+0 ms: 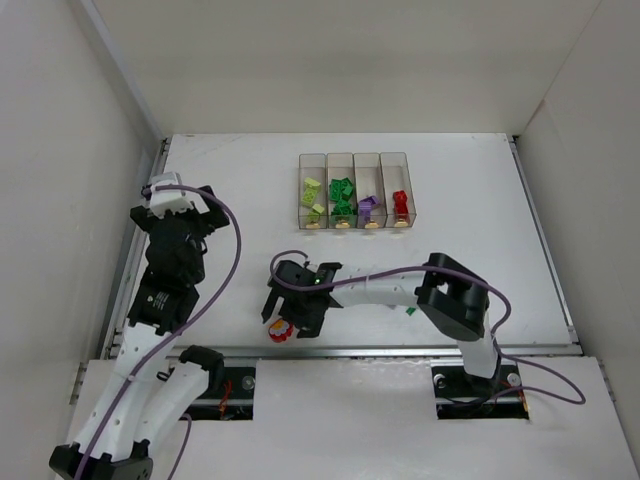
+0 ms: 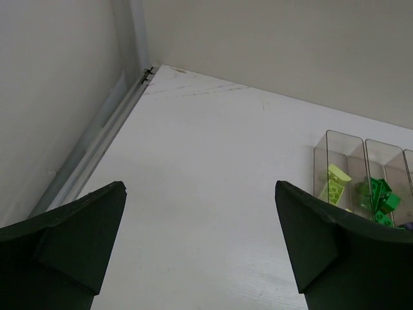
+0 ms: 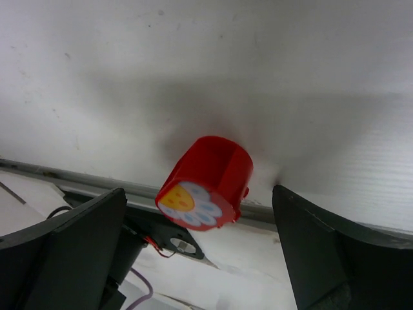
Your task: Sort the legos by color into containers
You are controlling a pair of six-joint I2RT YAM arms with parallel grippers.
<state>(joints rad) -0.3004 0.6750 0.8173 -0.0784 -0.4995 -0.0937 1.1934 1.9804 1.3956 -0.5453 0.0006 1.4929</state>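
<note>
**Q:** What is already sorted?
**A:** Legos (image 1: pixel 343 195) lie grouped by colour in the four far containers (image 1: pixel 313 160).
**Q:** What remains?
**A:** A few pieces, including a red one (image 3: pixel 206 183) at the near edge, straddled by the right gripper (image 1: pixel 286 318), fingers spread, not pinching. The left gripper (image 2: pixel 200 187) is spread and empty.

Red rounded lego (image 3: pixel 206 184), daisy-faced, is lying tilted, well apart from four joined clear bins (image 1: pixel 340 163) holding sorted legos (image 1: pixel 342 197): yellow-green, green, purple, red.
</note>
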